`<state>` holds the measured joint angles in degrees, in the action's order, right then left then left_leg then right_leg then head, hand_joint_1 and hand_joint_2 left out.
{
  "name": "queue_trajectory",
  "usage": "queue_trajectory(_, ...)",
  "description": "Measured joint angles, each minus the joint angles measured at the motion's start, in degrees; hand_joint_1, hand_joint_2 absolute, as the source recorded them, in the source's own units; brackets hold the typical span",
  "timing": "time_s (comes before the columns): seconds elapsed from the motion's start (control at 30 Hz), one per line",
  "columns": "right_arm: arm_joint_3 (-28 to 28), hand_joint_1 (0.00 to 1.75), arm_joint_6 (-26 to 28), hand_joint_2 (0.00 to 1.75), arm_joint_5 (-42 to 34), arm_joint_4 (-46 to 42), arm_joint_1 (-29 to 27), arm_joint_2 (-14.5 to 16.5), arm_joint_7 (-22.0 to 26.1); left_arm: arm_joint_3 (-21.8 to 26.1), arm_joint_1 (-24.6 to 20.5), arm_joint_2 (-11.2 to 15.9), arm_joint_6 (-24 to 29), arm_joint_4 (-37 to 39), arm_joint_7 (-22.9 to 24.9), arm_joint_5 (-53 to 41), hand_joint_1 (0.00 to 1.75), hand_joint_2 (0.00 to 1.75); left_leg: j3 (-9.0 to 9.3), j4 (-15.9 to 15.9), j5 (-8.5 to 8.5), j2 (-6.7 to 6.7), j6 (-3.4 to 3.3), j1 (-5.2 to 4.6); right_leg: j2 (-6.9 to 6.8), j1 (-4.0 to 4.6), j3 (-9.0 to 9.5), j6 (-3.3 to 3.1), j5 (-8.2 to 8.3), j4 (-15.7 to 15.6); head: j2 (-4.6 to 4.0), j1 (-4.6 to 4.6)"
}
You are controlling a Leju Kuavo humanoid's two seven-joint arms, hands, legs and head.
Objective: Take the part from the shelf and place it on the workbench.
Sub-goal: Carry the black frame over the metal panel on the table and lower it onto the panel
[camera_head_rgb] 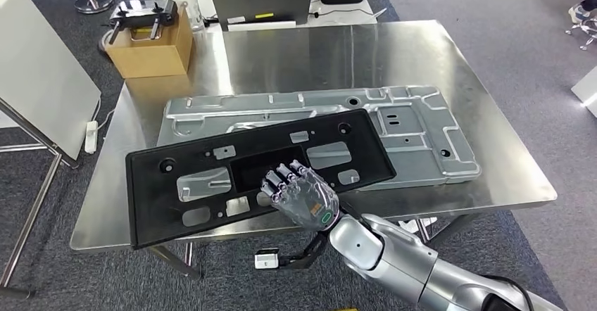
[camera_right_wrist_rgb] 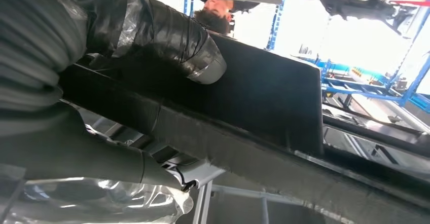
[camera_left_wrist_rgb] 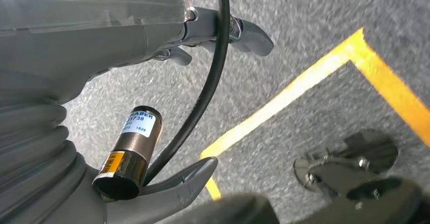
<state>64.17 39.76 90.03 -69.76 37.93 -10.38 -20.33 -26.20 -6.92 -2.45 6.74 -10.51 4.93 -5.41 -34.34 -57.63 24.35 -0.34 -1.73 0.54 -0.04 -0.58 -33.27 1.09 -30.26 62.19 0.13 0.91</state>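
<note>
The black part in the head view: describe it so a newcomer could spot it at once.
Above the steel workbench, nearest the robot, the black part is held in the air, partly hiding a silver panel, with the right hand gripping its near edge. It alone is black, with cut-outs.

A factory-style workshop or robot test floor. Beyond the right hand stands a steel workbench bearing a stamped metal panel. Grey carpet with yellow floor tape lies below the left hand; blue racking stands farther off.
</note>
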Motion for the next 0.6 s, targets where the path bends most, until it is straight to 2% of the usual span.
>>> queue_trajectory(0.07,0.0,1.75,0.0,1.75,0.0,0.0,-0.1,0.0,0.1,0.0,-0.1,0.0,0.0,0.0,0.0,0.0,0.00,1.75,0.40,0.0,0.40,-0.01,-0.50,-0.05,0.04,-0.11,-4.46,0.17,-3.03,7.8,0.00,-0.01)
queue_trajectory(0.1,0.0,1.75,0.0,1.75,0.0,0.0,-0.3,0.0,0.2,0.0,-0.1,0.0,0.0,0.0,0.0,0.0,0.00,1.75,0.60,0.0,0.63,-0.04,-0.61,-0.11,0.04,-0.13,-6.80,0.24,-3.90,11.4,0.00,0.00)
queue_trajectory(0.13,0.0,1.75,0.0,1.75,0.0,0.1,-0.5,0.0,0.3,0.0,-0.1,0.0,-0.1,0.0,0.0,0.0,0.00,1.75,0.89,0.0,0.92,-0.09,-0.63,-0.16,0.04,-0.14,-8.34,0.25,-3.59,13.2,0.00,0.00)
queue_trajectory(0.17,0.0,1.75,0.0,1.75,0.0,0.1,-0.6,0.0,0.3,0.0,0.0,0.0,-0.2,0.0,0.0,0.0,0.00,1.75,1.28,-0.1,1.24,-0.16,-0.58,-0.18,0.04,-0.14,-8.70,0.19,-2.04,12.7,0.00,0.00)
queue_trajectory(0.2,0.0,1.75,0.0,1.75,0.0,0.2,-0.7,0.0,0.3,0.0,0.0,0.0,-0.2,0.0,0.0,0.0,0.00,1.75,1.78,-0.2,1.60,-0.22,-0.48,-0.18,0.03,-0.14,-7.85,0.05,0.47,9.8,0.00,0.00)
queue_trajectory(0.23,0.0,1.75,0.0,1.75,0.0,0.2,-0.7,0.0,0.3,0.0,0.0,0.0,-0.2,0.0,0.0,-0.1,0.00,1.75,2.25,-0.3,2.03,-0.26,-0.34,-0.18,0.03,-0.12,-6.33,-0.18,3.13,5.6,0.00,-0.02)
queue_trajectory(0.27,0.0,1.75,0.0,1.75,0.0,0.2,-0.6,0.0,0.4,0.0,0.0,0.0,-0.3,0.0,0.0,-0.1,0.00,1.75,2.59,-0.4,2.44,-0.29,-0.11,-0.28,0.04,0.02,-4.69,-0.40,4.87,1.7,0.00,-0.02)
queue_trajectory(0.3,0.0,1.75,0.0,1.75,0.0,0.2,-0.6,0.0,0.4,0.0,-0.1,0.0,-0.3,0.0,0.0,-0.1,0.00,1.75,2.77,-0.5,2.77,-0.30,0.16,-0.35,0.05,0.11,-3.48,-0.63,5.84,-1.1,0.00,-0.02)
queue_trajectory(0.37,-0.1,1.75,0.0,1.75,0.0,0.2,-0.6,0.0,0.7,0.0,-0.2,0.0,-0.3,0.0,0.0,-0.1,0.00,1.75,2.88,-0.4,3.13,-0.31,0.74,-0.46,0.14,0.34,-2.69,-1.06,5.58,-2.7,0.00,-0.01)
queue_trajectory(0.47,-0.6,1.75,0.0,1.75,0.0,0.1,-0.7,0.2,1.2,0.0,-0.2,0.1,-0.3,0.0,0.0,-0.2,0.00,1.75,2.88,-1.3,4.05,-0.16,1.72,-0.35,0.30,-0.01,-2.13,-1.95,5.36,-3.2,0.00,0.02)
queue_trajectory(0.53,-0.9,1.75,0.0,1.75,0.0,0.0,-0.7,0.4,1.4,0.0,-0.2,0.1,-0.3,0.0,0.0,-0.2,0.00,1.75,0.42,-6.6,6.61,-0.04,2.31,-0.09,0.22,-0.18,-1.51,-2.49,5.08,-3.5,0.00,0.04)
queue_trajectory(0.6,-1.0,1.75,0.0,1.75,0.0,0.0,-0.8,0.5,1.4,0.0,-0.2,0.1,-0.3,0.0,0.0,-0.2,0.00,1.75,-4.05,-14.3,9.37,0.00,2.75,0.10,0.13,-0.14,-1.06,-2.73,4.61,-3.5,0.00,0.05)
